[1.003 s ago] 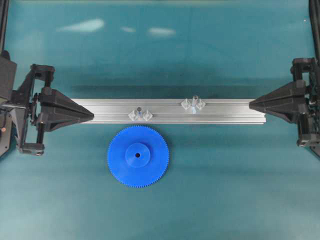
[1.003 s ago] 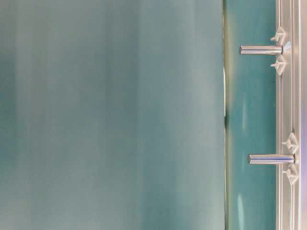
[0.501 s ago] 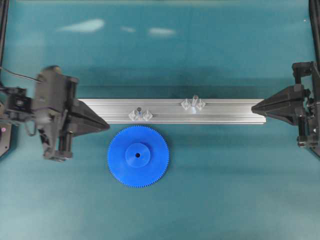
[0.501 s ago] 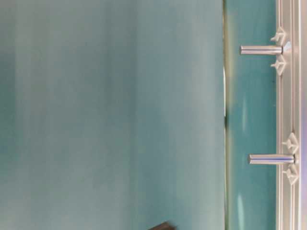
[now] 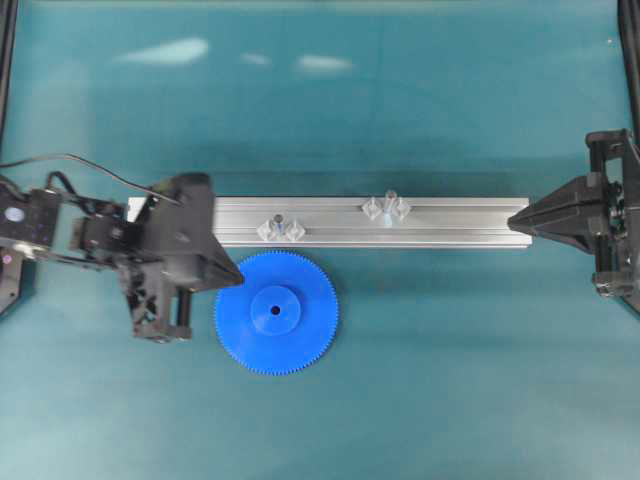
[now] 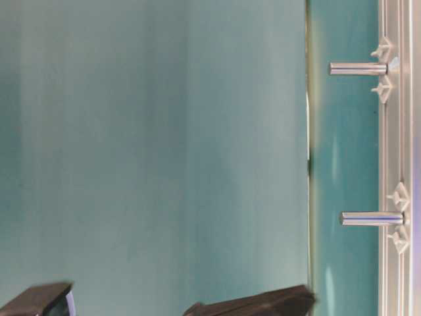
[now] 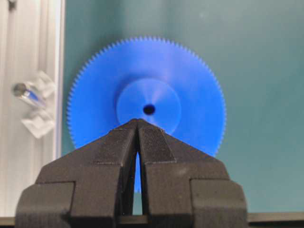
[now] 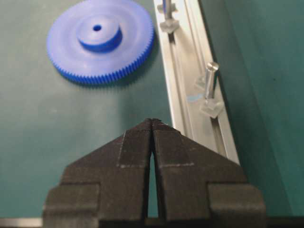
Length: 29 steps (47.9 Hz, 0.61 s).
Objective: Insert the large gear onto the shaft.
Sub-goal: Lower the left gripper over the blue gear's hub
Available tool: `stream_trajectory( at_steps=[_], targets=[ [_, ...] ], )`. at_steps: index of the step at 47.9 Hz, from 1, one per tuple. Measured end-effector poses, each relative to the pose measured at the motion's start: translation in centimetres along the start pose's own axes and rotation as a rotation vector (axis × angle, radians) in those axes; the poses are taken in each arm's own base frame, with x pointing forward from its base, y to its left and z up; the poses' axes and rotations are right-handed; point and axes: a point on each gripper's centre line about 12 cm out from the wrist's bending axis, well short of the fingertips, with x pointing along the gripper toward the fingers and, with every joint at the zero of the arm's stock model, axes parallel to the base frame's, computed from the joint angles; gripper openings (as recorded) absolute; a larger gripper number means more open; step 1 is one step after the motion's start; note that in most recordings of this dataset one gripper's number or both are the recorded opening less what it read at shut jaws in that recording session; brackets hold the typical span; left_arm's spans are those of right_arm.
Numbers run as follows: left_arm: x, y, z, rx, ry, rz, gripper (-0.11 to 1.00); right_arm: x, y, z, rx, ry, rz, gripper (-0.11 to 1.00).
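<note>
Lying flat on the teal table (image 5: 420, 380), the large gear (image 5: 276, 312) sits just below a long aluminium rail (image 5: 450, 222) in the overhead view, hub up. Two pegs stand on the rail: the shaft (image 5: 281, 227) at the gear's 12 o'clock, and a second peg (image 5: 387, 207) toward 1 o'clock. The left gripper (image 5: 236, 278) points at the gear's rim from 9 o'clock, its tip at the teeth; the right gripper (image 5: 512, 217) rests at the rail's far end, well apart from the gear.

At table level, both pegs (image 6: 358, 68) (image 6: 370, 218) jut from the rail; dark gripper parts show at the bottom edge.

From the left wrist, the left gripper (image 7: 137, 122) has its fingers pressed together, tip overlapping the gear's hub (image 7: 148, 105).

From the right wrist, the right gripper (image 8: 151, 121) is likewise closed, empty, with the gear (image 8: 100, 40) at 11 o'clock.
</note>
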Motion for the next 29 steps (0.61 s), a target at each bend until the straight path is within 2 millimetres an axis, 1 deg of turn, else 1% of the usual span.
stream_trajectory(
  at_steps=[8,17,29],
  targets=[
    [1.3,-0.2,0.3,0.008,0.063,0.002,0.03,0.0,-0.1,-0.3,0.001,0.006,-0.004,0.05],
    [2.6,-0.4,0.9,0.012,0.084,0.003,0.03,0.1,-0.2,-0.7,0.003,0.016,-0.008,0.05],
    [4.8,-0.5,0.7,0.016,0.162,0.009,0.03,0.0,-0.2,-0.8,0.003,0.016,-0.008,0.05]
  ],
)
